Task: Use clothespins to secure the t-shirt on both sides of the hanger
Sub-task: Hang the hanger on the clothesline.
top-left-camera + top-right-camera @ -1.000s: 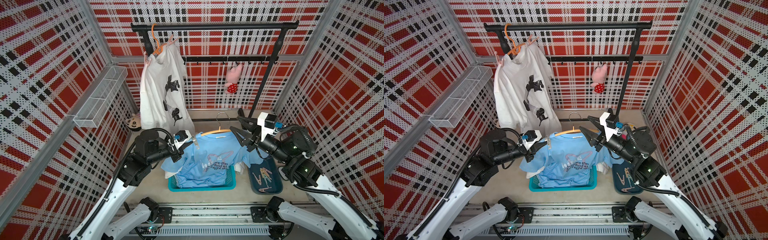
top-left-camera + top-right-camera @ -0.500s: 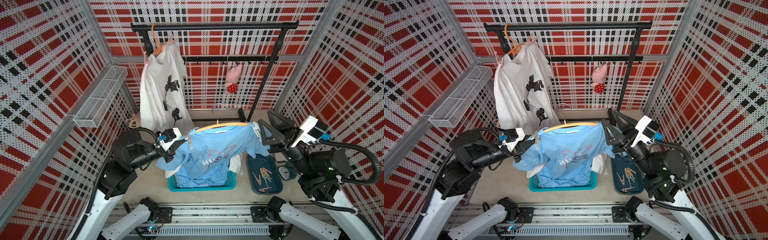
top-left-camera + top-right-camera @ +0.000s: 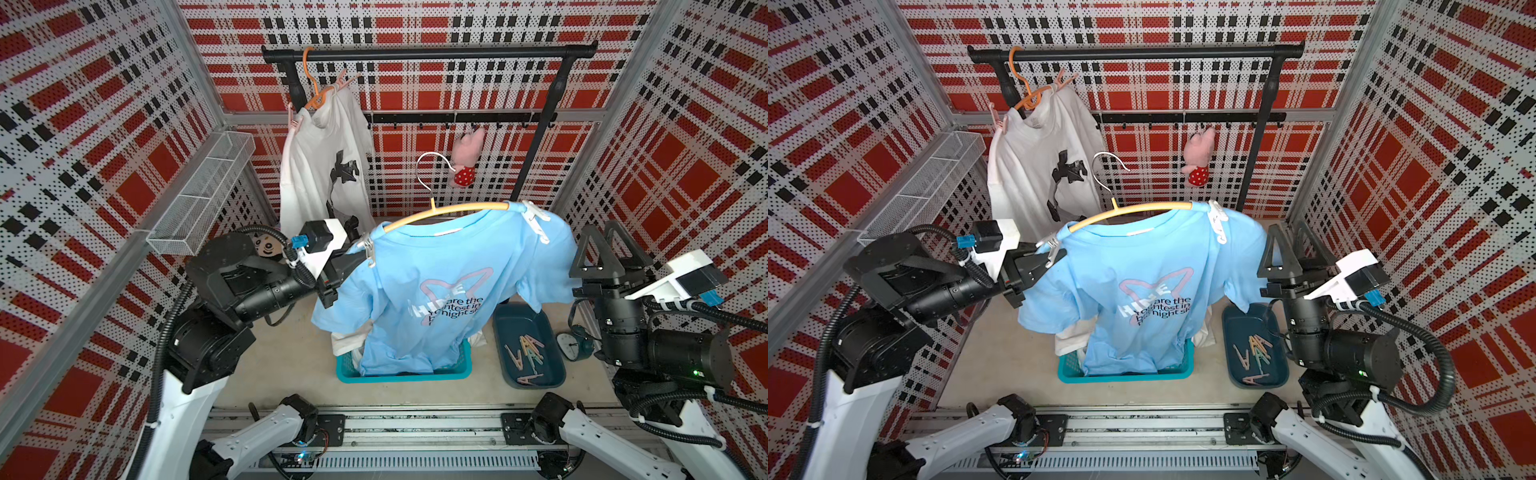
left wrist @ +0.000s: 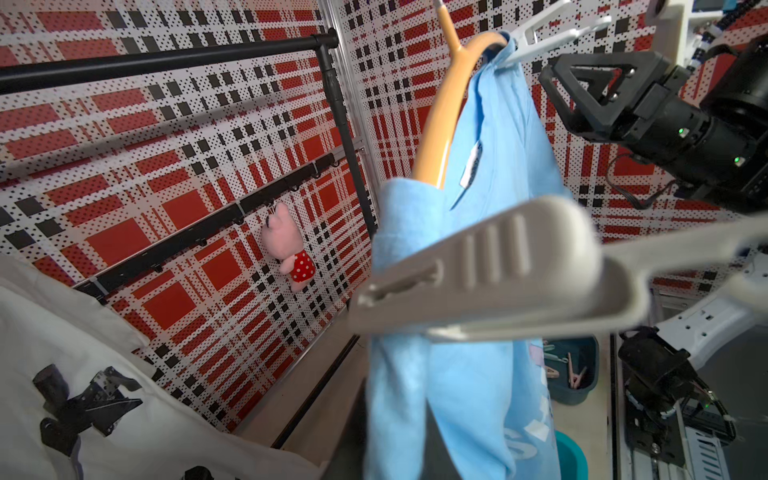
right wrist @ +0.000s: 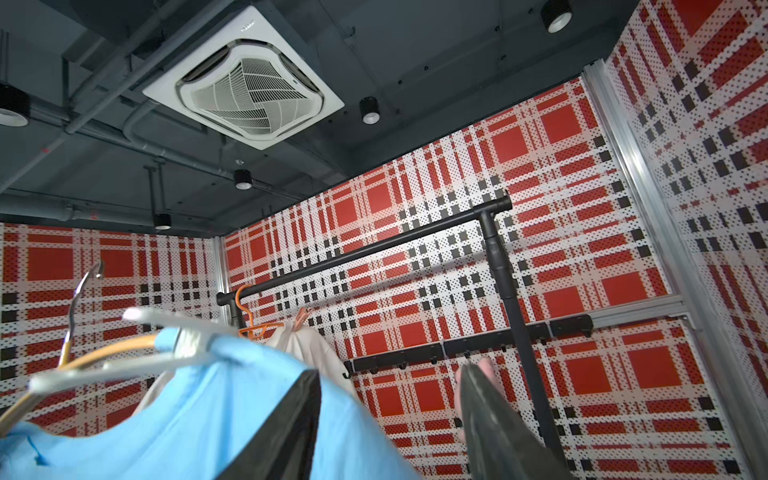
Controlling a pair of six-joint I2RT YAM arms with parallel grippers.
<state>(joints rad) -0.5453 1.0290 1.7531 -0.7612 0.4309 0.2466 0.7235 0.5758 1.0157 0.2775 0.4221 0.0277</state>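
A light blue t-shirt hangs on a tan hanger held up over the basket, in both top views. My left gripper is shut on the shirt's left shoulder over the hanger's end. A white clothespin is clipped there and fills the left wrist view as a pale clothespin. Another white clothespin grips the right shoulder. My right gripper stands open beside the right sleeve, pointing up. In the right wrist view blue cloth lies against one finger. Loose clothespins lie in a dark blue tray.
A teal basket holds the shirt's hem and white cloth. A white t-shirt hangs on an orange hanger from the black rail. A pink plush toy hangs on hooks. A wire shelf juts from the left wall. A small clock sits by the tray.
The hanger and blue shirt have risen. My left arm lifted with them. My right gripper drew back from the right shoulder to beside the sleeve.
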